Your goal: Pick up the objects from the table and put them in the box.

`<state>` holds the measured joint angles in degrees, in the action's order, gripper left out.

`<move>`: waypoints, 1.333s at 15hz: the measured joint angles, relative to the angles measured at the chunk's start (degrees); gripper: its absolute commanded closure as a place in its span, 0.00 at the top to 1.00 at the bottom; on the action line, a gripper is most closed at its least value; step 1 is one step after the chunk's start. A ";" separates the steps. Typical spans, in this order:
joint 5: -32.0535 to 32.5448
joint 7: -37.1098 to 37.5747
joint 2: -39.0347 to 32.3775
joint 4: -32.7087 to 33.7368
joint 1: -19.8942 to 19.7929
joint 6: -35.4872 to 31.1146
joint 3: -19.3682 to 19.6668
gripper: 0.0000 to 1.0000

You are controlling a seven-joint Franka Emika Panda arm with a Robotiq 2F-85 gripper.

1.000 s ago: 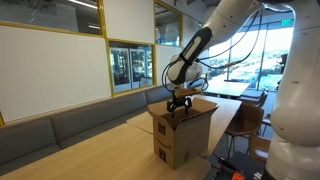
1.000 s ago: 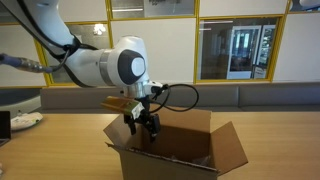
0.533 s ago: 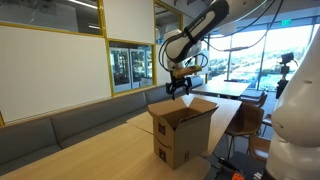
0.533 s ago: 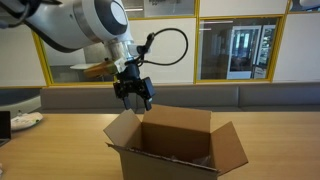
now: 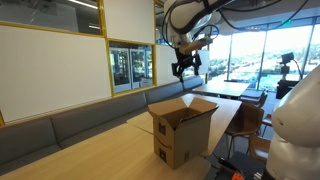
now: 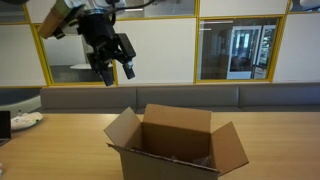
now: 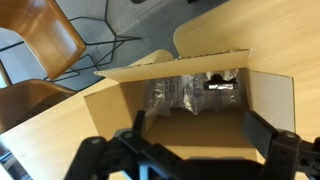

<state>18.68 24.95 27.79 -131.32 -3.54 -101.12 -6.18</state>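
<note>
since the box (image 6: pixel 180 140) stands on the surface (image 6: pixel 50 150) with its four flaps folded outward, its mouth is free for drops from above, and crinkly clear packets (image 7: pixel 185 95) lie on its floor. the arm (image 5: pixel 190 14) hangs high above it, wrist aimed down at the opening, fingers (image 6: pixel 128 68) spread apart and empty, well clear of the flaps.
</note>
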 measured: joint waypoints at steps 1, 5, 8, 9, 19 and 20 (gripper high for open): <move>0.00 -0.18 2.18 -0.22 0.06 2.37 -0.52 1.00; -0.12 -3.84 11.72 -3.13 1.57 8.34 -0.95 1.00; -1.21 -8.73 19.63 -6.66 3.53 8.51 -0.07 1.00; -1.88 -10.42 22.08 -7.66 4.32 8.45 0.48 1.00; -11.12 -15.37 37.83 -12.57 7.03 10.26 3.41 1.00; -11.14 -15.37 38.18 -12.81 6.74 10.65 3.30 1.00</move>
<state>7.55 9.58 65.97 -144.13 3.20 -90.47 -2.87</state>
